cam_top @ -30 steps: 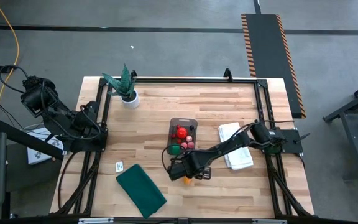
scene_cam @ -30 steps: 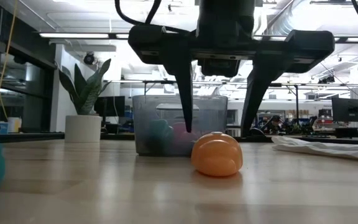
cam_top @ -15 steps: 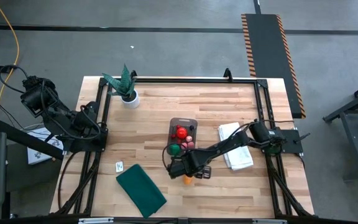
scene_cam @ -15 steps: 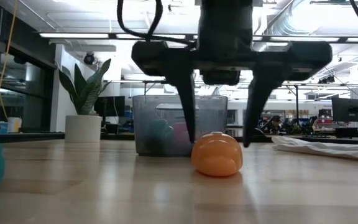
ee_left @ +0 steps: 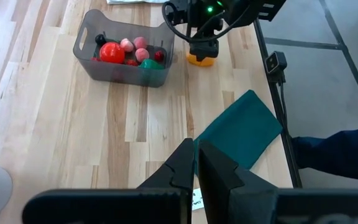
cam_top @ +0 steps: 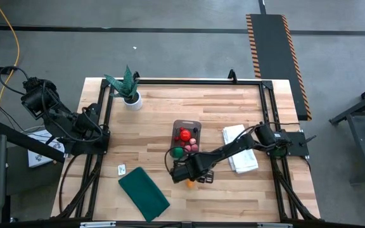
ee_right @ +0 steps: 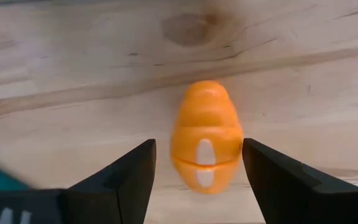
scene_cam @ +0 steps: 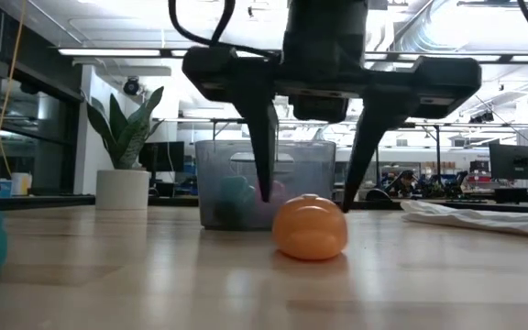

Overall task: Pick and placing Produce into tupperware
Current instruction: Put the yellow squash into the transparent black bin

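Note:
The orange toy [ee_right: 207, 146] rests on the wood table near its front [cam_top: 191, 183], just in front of the tupperware [cam_top: 185, 123]. My right gripper [ee_right: 197, 149] hangs over it, open, with one finger on each side [scene_cam: 307, 202]. The clear grey tupperware [scene_cam: 218, 174] stands on the table and holds a red ball [ee_left: 110, 53], a green piece [ee_left: 149, 63] and small pink and dark pieces. My left gripper [ee_left: 196, 155] is shut and waits at the table's left edge [cam_top: 75, 123]. My right gripper comes at the orange toy from above, pointing down, with its fingers astride it. One finger [ee_right: 253, 155] stands right at the toy's side [ee_right: 238, 143]; I cannot tell whether it touches. The toy sits on the table.
A dark green cloth [cam_top: 143, 193] lies toward the near left, with a small card [cam_top: 121, 169] beside it. A folded white cloth [cam_top: 239, 149] lies to the right under my right arm. A potted spiky plant [cam_top: 130, 88] stands at the far left. Black frame rails edge the table.
My right gripper dipped down around the orange toy, then rose a little and shifted toward the table's left, staying open. The orange toy slid a short way left along the table.

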Available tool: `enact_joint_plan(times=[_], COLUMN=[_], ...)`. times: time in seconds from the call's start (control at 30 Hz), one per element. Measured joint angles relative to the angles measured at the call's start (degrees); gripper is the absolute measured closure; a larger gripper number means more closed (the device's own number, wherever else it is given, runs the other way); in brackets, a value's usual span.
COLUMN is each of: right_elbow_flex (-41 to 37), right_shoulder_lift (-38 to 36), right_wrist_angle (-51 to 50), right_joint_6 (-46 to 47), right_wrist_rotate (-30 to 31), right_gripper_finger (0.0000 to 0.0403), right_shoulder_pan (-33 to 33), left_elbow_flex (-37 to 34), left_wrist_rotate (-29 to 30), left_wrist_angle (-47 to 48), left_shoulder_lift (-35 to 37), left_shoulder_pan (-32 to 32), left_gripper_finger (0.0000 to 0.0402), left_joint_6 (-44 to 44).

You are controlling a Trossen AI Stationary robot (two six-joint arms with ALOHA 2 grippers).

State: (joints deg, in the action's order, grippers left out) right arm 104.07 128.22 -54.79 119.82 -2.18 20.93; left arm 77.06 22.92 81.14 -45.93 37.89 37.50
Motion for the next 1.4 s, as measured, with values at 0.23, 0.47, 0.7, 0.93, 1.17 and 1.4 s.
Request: enact_joint_plan(times=[0.23, 0.47, 0.7, 0.93, 1.17, 1.4], right_elbow_flex=[0.0, 0.0, 0.0, 0.0, 0.0, 0.0], right_shoulder_lift=[0.9, 1.9, 2.0, 2.0, 2.0, 2.0], right_wrist_angle=[-0.1, 0.7, 0.8, 0.6, 0.3, 0.3], right_joint_6=[0.2, 0.2, 0.2, -0.2, -0.3, -0.2], right_wrist_rotate=[-1.4, -2.6, -2.7, -2.8, -2.8, -3.4], right_gripper_finger=[0.0171, 0.0171, 0.0171, 0.0171, 0.0171, 0.0171], right_shoulder_pan=[0.2, 0.3, 0.3, 0.3, 0.3, 0.3], left_elbow_flex=[0.0, 0.0, 0.0, 0.0, 0.0, 0.0], left_wrist_rotate=[0.0, 0.0, 0.0, 0.0, 0.0, 0.0], left_wrist_angle=[0.0, 0.0, 0.0, 0.0, 0.0, 0.0], left_shoulder_lift=[0.0, 0.0, 0.0, 0.0, 0.0, 0.0], left_shoulder_pan=[0.0, 0.0, 0.0, 0.0, 0.0, 0.0], left_gripper_finger=[0.0392, 0.0392, 0.0392, 0.0392, 0.0392, 0.0392], left_joint_6=[0.2, 0.2, 0.2, 0.2, 0.3, 0.3])
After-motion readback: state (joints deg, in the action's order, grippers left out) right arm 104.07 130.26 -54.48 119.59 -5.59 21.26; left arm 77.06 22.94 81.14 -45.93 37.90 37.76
